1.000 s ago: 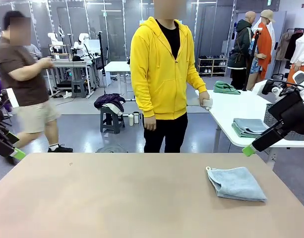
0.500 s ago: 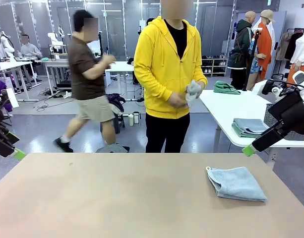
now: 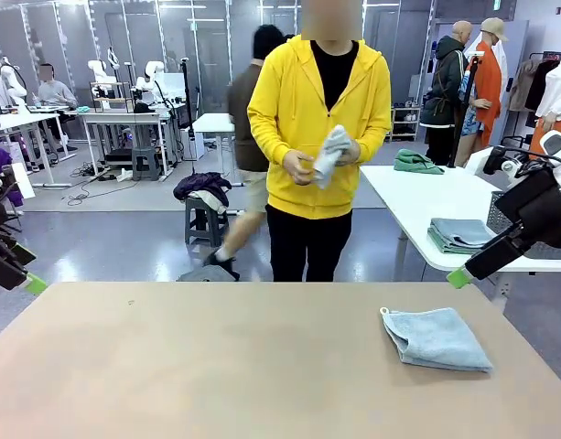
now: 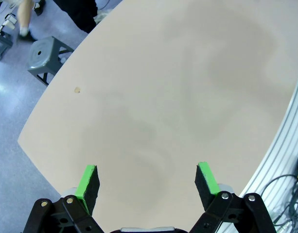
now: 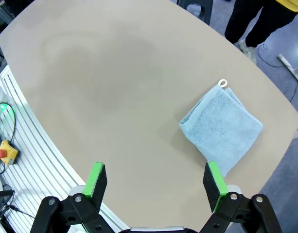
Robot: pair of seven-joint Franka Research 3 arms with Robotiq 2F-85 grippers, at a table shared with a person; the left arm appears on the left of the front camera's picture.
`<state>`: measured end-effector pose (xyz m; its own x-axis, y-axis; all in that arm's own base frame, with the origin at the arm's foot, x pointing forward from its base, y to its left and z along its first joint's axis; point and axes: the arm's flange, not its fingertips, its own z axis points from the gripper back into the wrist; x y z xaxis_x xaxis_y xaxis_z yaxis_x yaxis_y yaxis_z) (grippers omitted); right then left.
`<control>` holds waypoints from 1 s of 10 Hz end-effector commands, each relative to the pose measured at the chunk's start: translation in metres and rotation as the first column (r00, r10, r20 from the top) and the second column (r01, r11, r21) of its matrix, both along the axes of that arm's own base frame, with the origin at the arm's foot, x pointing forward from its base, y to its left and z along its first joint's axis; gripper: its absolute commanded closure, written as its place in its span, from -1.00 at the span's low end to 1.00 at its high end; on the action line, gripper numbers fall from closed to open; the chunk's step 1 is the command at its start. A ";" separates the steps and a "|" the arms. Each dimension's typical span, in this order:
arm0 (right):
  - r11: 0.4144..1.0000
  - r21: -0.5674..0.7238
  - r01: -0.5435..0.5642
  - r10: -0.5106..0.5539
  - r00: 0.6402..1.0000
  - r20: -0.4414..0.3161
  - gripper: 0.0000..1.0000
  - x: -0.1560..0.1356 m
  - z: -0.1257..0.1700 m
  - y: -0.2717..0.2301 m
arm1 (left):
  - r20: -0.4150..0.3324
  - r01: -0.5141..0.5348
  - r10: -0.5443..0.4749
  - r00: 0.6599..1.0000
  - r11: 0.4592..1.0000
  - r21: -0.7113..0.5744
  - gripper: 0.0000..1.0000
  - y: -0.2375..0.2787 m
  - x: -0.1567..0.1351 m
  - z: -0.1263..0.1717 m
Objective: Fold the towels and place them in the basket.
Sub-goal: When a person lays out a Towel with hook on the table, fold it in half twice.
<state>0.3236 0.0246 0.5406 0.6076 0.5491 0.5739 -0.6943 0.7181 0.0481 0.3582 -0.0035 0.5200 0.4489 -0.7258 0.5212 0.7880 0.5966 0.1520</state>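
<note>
table top (image 3: 216, 366): smooth, matt beige, faintly mottled. folded blue towel (image 3: 437, 338): soft terry cloth with a fuzzy nap, and a smooth white loop (image 5: 222, 83) at one corner. pale towel (image 3: 331, 154): limp, soft cloth. yellow hoodie (image 3: 298, 110): matt knit cloth. left gripper (image 4: 146, 174) and right gripper (image 5: 153, 174): matt black hard bodies with smooth green pads (image 4: 88, 177). floor (image 3: 143, 247): glossy, reflective.

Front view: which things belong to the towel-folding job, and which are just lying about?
Job: folded blue towel on the table; pale towel in the person's hands.
Lying about: green cloth on the white side table; stool with dark clothes.
</note>
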 end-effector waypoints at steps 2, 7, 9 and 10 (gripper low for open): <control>1.000 -0.003 0.016 -0.016 1.000 0.001 -1.00 0.000 0.000 0.000 | -0.007 0.008 -0.008 1.000 1.000 0.009 -1.00 0.000 -0.001 0.000; 1.000 -0.003 0.016 -0.016 1.000 0.001 -1.00 0.000 0.000 0.000 | -0.007 0.008 -0.008 1.000 1.000 0.009 -1.00 0.000 -0.001 0.000; 1.000 -0.003 0.016 -0.016 1.000 0.001 -1.00 0.000 0.000 0.000 | -0.007 0.008 -0.008 1.000 1.000 0.009 -1.00 0.000 -0.001 0.000; 1.000 -0.003 0.016 -0.016 1.000 0.001 -1.00 0.000 0.000 0.000 | -0.007 0.008 -0.008 1.000 1.000 0.009 -1.00 0.000 -0.001 0.000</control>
